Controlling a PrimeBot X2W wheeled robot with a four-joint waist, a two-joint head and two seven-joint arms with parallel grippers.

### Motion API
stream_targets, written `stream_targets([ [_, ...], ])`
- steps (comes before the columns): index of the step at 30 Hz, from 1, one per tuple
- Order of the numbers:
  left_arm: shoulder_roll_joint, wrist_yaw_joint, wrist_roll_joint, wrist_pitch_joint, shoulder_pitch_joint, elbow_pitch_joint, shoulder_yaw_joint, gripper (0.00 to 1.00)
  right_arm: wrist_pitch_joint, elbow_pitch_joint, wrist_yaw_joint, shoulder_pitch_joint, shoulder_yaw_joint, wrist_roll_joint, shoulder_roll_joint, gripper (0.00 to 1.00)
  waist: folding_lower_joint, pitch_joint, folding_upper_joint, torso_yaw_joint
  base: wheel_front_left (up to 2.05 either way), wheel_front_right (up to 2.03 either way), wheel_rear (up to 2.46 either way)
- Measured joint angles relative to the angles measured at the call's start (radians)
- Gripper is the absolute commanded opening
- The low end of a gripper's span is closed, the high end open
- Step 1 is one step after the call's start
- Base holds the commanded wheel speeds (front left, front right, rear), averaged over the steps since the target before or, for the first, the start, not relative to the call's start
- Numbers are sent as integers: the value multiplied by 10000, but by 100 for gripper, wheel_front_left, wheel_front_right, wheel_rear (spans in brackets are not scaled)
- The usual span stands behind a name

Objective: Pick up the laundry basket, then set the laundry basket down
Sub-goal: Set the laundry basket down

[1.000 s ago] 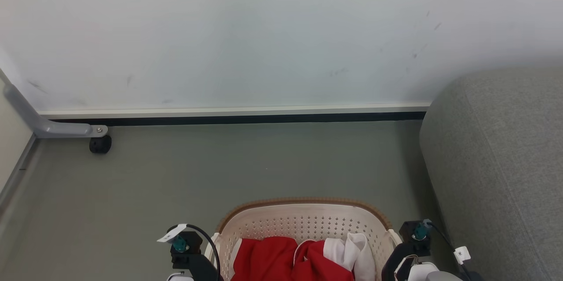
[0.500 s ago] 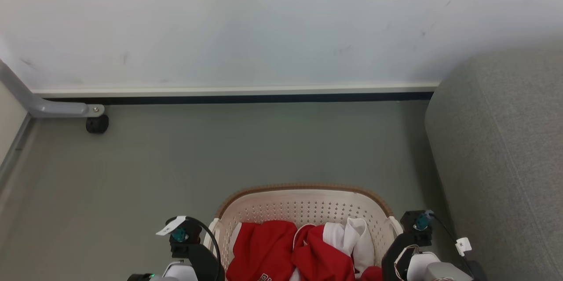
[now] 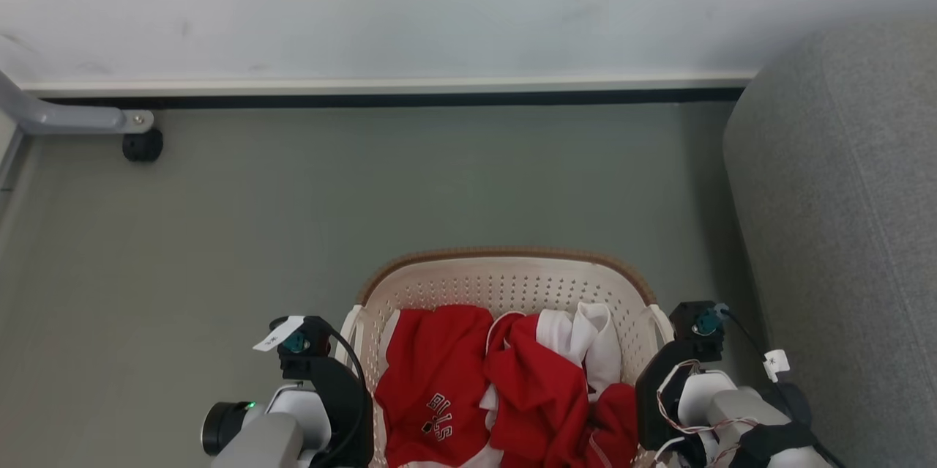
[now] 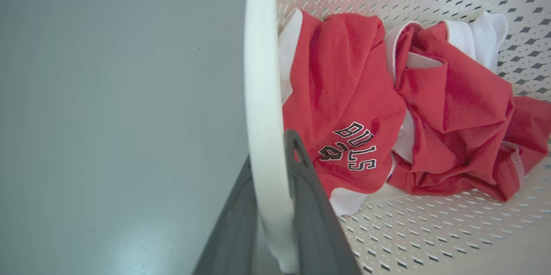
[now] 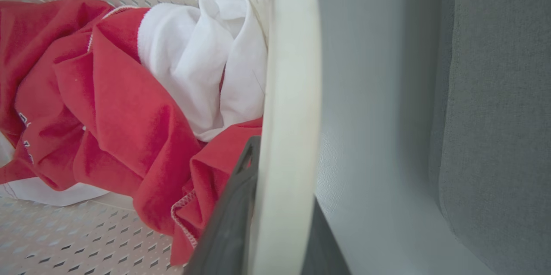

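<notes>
2 jaws clamp the laundry basket [image 3: 512,283].

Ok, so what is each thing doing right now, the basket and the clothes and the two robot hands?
laundry basket, upright, with clothes inside, gripped on both sides; cannot tell if it is off the floor.
red and white clothes, crumpled in a heap inside the basket.
left gripper, shut on the basket's left side, one finger inside and one outside.
right gripper, shut on the basket's right side, the same way.
</notes>
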Motion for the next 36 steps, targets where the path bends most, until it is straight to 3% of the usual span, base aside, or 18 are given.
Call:
stream_targets([
  [36,31,222,17,-1223,-2067,-454,-104,0,-1588,-56,2,-2037,-119,-33,-393,0,2,3370,1,113,0,0,0],
])
